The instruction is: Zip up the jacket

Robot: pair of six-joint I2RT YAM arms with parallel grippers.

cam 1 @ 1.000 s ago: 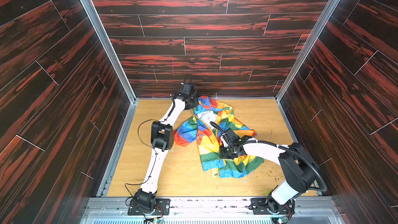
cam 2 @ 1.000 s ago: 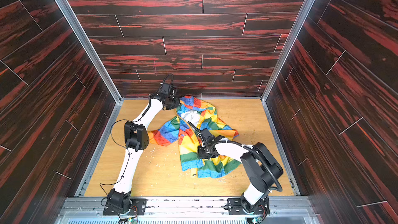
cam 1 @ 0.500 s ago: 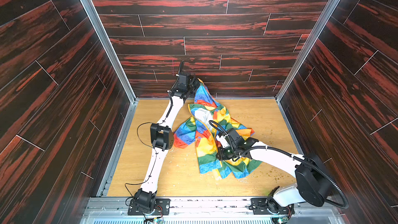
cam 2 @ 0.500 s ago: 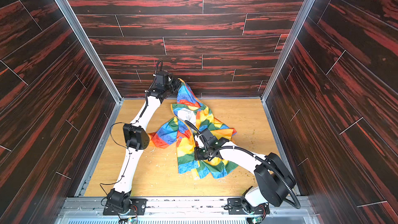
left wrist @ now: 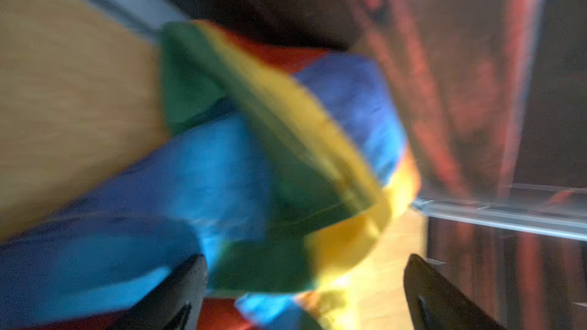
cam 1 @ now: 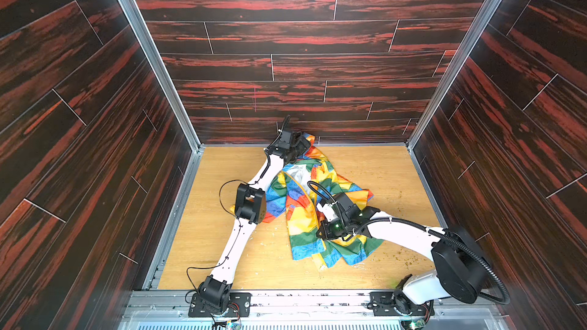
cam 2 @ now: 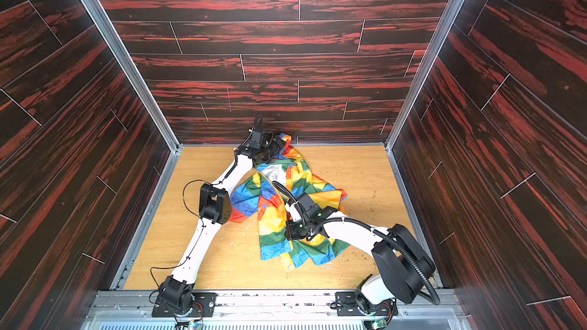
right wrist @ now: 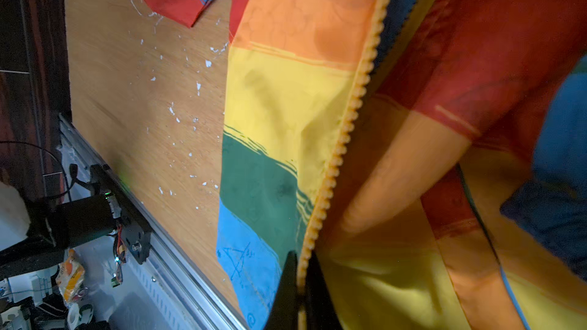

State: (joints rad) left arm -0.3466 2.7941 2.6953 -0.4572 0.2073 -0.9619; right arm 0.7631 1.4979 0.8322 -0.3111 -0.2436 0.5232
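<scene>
The jacket [cam 1: 300, 214] [cam 2: 270, 217] lies crumpled on the light wood desk [cam 1: 222, 249] [cam 2: 349, 169], running from the middle of the back edge toward the centre. Its hem points at the front edge. It is thin, shiny fabric in blocks of red, orange, yellow, green and blue. In both top views the front is parted near the back edge, showing white lining. One sleeve spreads toward the left edge, under the left arm's elbow, and another toward the right edge.

The left gripper [cam 1: 301, 147] [cam 2: 274, 149] is at the back edge beside the hood end, which stands up against the dark, red-streaked plank wall [cam 1: 301, 39]. The left wrist view is blurred. It shows the left gripper [left wrist: 305, 293] with its jaws wide apart and a bunch of blue, green and yellow jacket [left wrist: 238, 153] fabric between and beyond them. Whether the fabric touches either jaw I cannot tell.

The right gripper [cam 1: 319, 234] [cam 2: 289, 233] sits on the jacket near the desk's centre. Only the right wrist view shows its grip: the right gripper [right wrist: 300, 280] has its jaws pinched narrow on the yellow zipper [right wrist: 349, 112]. A single row of blunt plastic teeth runs along the edge of the jacket [right wrist: 286, 106]. That view also shows white flecks [right wrist: 178, 112] scattered on the desk toward the front edge.
</scene>
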